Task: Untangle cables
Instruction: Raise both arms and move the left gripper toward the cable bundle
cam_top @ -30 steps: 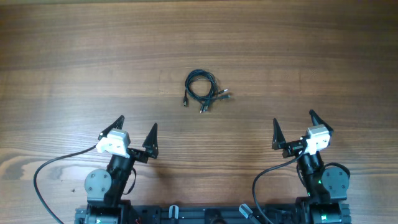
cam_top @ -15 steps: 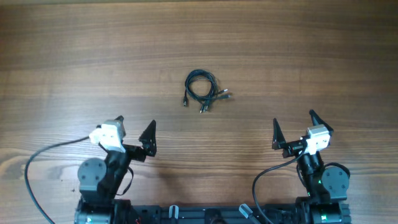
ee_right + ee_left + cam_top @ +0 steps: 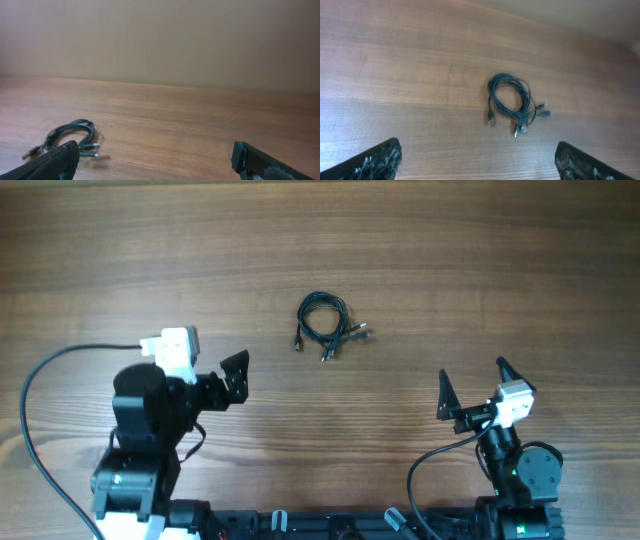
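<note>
On the wooden table (image 3: 500, 240), my left gripper (image 3: 205, 358) has risen and swung forward since a second ago, jaws spread wide, empty; the right gripper (image 3: 473, 385) sits unmoved, equally wide and empty. The cables (image 3: 325, 323) lie unmoved mid-table, coil toward the far edge, plugs trailing toward the near edge.

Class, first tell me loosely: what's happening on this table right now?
Two robot arms face a small tangle of black cables lying on the wooden table. Neither touches it yet. The left gripper is aimed at the tangle, fingers wide open; the right gripper is held well above the table, also open.
</note>
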Controlling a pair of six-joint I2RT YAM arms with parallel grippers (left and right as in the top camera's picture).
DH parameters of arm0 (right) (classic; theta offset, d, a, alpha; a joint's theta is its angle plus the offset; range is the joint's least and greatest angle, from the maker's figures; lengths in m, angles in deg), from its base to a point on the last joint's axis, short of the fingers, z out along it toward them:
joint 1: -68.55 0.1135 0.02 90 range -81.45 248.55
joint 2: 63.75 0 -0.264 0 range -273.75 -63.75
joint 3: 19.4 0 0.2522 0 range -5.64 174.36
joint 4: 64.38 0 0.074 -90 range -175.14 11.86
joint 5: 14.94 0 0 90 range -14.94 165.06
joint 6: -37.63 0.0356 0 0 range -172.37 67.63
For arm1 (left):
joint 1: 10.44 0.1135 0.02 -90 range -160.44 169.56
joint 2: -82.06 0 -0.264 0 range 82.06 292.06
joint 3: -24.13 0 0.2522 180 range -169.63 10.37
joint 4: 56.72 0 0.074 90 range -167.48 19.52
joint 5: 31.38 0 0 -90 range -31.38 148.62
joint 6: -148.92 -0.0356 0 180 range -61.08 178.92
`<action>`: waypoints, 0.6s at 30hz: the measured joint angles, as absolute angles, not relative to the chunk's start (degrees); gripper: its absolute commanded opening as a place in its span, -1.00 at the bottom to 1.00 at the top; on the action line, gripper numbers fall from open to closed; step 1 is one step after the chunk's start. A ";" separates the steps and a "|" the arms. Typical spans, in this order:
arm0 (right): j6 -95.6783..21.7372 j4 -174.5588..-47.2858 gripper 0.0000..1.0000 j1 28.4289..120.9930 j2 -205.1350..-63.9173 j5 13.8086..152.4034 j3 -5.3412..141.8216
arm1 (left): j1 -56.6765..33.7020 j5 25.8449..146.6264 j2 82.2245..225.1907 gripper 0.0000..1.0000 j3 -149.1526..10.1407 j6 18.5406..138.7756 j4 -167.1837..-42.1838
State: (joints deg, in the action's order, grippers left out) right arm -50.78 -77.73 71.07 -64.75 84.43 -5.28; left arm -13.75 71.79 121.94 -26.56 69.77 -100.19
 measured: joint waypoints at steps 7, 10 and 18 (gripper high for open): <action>-45.69 -80.55 1.00 71.05 -64.75 84.43 -5.12 | -13.75 71.79 124.76 1.00 -32.39 69.80 -114.73; -44.75 -84.07 1.00 71.05 -64.88 84.38 -3.94 | -13.75 71.81 124.80 1.00 -32.46 69.80 -117.24; -40.53 -95.46 1.00 71.07 -68.92 84.41 3.55 | -13.75 71.81 124.82 1.00 -32.48 69.80 -117.87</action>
